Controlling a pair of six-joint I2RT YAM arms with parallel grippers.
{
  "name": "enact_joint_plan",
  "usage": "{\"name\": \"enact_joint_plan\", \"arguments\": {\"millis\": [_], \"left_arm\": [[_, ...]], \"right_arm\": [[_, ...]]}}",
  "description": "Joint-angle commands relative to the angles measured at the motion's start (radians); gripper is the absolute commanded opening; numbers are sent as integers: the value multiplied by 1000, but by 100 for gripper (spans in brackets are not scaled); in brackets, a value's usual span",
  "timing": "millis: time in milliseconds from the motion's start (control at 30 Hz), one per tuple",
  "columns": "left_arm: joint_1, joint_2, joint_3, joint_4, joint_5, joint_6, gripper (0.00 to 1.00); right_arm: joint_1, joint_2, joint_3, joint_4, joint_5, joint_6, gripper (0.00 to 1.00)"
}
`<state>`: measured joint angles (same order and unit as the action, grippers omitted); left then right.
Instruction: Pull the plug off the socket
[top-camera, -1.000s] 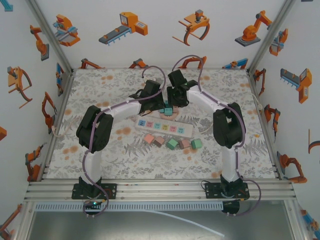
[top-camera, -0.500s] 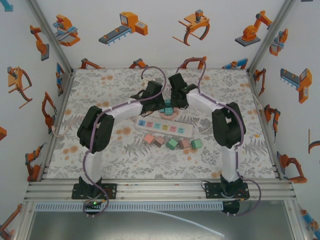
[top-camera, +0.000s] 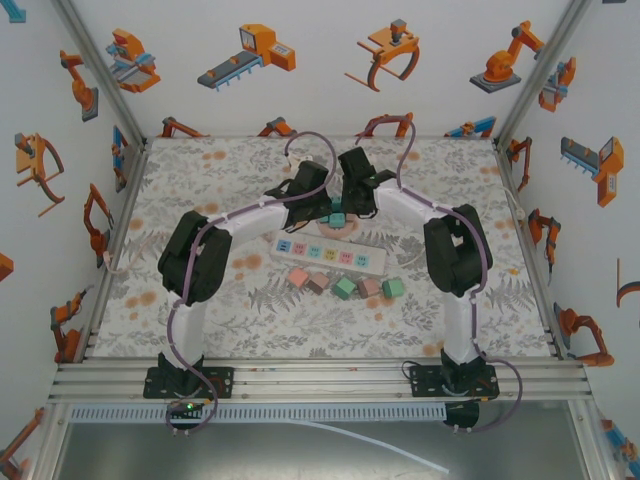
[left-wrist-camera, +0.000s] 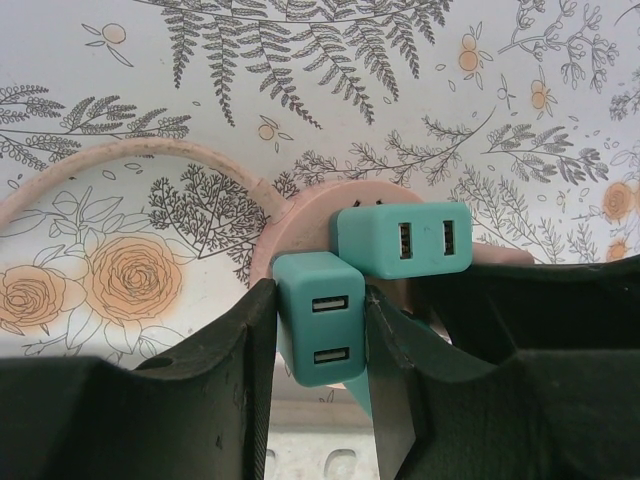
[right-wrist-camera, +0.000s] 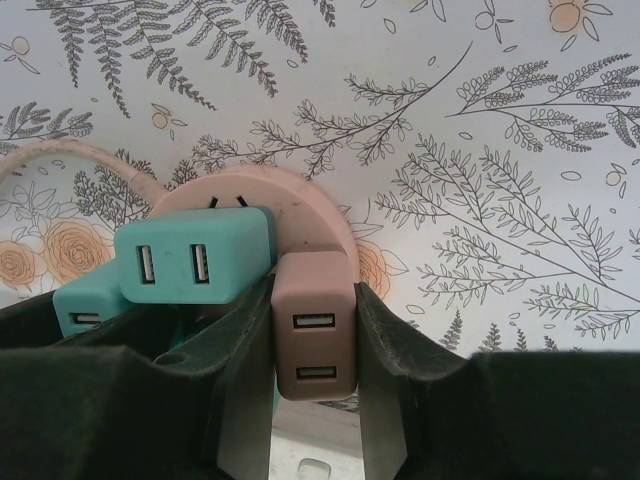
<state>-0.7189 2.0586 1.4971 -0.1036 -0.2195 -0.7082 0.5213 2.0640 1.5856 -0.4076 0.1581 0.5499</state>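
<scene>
Pink round socket on table: left gripper pinches small teal block plug, right gripper pinches brown block plug. Nothing holds socket down, so a pull may lift it w/ plugs stuck.

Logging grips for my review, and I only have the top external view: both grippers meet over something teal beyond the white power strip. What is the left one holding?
Observer: The left wrist view shows the left gripper shut on a teal plug with two stacked USB ports.
Operator: And the right one?
Observer: The right gripper is shut on a brownish-pink plug, which the arms hide from above.
Operator: What are the plugs in?
Observer: Both sit at a round pink socket, with a second teal plug between them that neither gripper holds.
</scene>
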Motion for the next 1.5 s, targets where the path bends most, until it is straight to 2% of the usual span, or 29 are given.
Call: {"name": "enact_joint_plan", "arguments": {"millis": [0, 67, 300, 500, 567, 733, 800, 933, 1167, 1333, 1467], "left_arm": [[-24, 82, 1, -111, 21, 5, 0], [-30, 99, 10, -119, 3, 1, 0], [-65, 166, 65, -177, -114, -12, 0], [-65, 187, 65, -197, -144, -24, 0], [-65, 190, 69, -199, -146, -23, 0], [-65, 205, 89, -199, -144, -16, 0], [-65, 214, 95, -198, -140, -16, 0], [-66, 218, 95, -199, -133, -16, 0], [-66, 213, 88, -176, -127, -8, 0], [-63, 217, 81, -171, -119, 3, 0], [-63, 216, 79, -167, -119, 11, 0]], "right_arm": [[12, 58, -3, 4, -25, 15, 5], [18, 44, 7, 1, -40, 12, 0], [32, -25, 38, 1, -87, -5, 0], [5, -93, 13, 60, -163, 41, 0], [7, -95, 25, 45, -144, 32, 0], [60, -87, 66, -25, 6, -74, 0], [54, -109, 43, 7, -43, -50, 0], [-2, -161, -23, 125, -217, 85, 0], [5, -156, 5, 43, -91, 2, 0], [1, -249, -83, 154, -141, 19, 0], [-58, -292, -117, 220, -247, 131, 0]]}}
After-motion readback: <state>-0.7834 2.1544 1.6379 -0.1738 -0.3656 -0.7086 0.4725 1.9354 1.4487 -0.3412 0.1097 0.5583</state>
